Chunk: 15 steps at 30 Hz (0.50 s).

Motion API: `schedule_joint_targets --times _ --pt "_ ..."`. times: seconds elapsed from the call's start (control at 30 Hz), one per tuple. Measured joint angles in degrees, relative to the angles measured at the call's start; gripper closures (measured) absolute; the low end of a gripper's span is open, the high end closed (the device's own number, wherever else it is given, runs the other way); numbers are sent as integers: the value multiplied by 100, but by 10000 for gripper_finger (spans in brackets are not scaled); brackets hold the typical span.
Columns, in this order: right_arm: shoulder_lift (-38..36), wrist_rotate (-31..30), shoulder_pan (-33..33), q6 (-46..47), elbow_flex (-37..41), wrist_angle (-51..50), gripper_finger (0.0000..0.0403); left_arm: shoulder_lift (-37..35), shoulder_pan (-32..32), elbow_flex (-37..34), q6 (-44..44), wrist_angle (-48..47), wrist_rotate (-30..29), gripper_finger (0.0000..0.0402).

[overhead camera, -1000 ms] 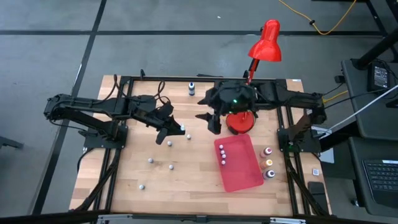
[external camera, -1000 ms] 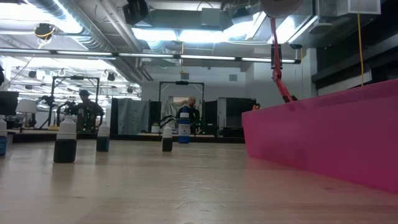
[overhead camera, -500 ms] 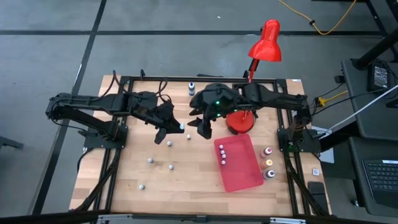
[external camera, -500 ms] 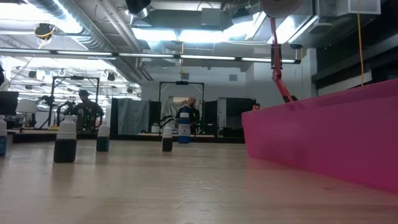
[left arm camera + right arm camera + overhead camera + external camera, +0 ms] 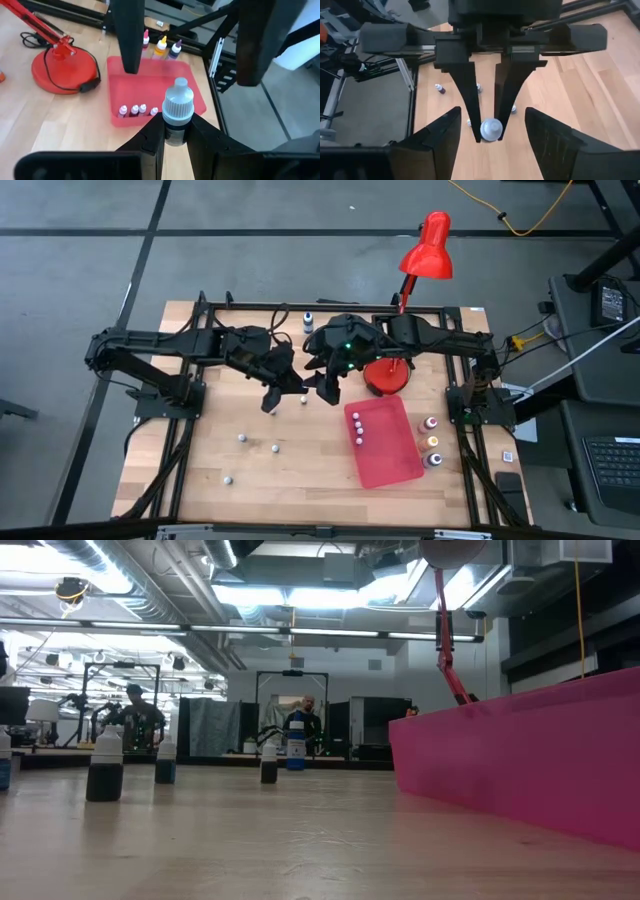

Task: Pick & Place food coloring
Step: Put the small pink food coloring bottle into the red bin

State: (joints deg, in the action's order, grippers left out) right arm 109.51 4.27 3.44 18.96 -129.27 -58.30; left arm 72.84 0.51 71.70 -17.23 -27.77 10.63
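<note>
robotics lab, exposed ceiling ducts (image 5: pixel 110 580), other arm rigs (image 5: pixel 290 710), person at bench (image 5: pixel 135 712)

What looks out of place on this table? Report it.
Nothing is spilled or damaged. Small bottles are scattered loose on the wood, and three coloured bottles stand outside the red tray, beside it. The left gripper holds one bottle in the air, facing the open right gripper.

two arms (image 5: pixel 150 350), one lamp (image 5: pixel 425 250)

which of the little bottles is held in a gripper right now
The grey-capped bottle pinched in the left gripper, up off the table. The other bottles stand loose on the table or the red tray.
</note>
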Motion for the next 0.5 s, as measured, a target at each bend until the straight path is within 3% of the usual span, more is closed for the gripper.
schedule_joint_targets --times 0.5 --pt "26 -4 13 -97 7 -264 185 43 0 142 50 -29 -179 343"
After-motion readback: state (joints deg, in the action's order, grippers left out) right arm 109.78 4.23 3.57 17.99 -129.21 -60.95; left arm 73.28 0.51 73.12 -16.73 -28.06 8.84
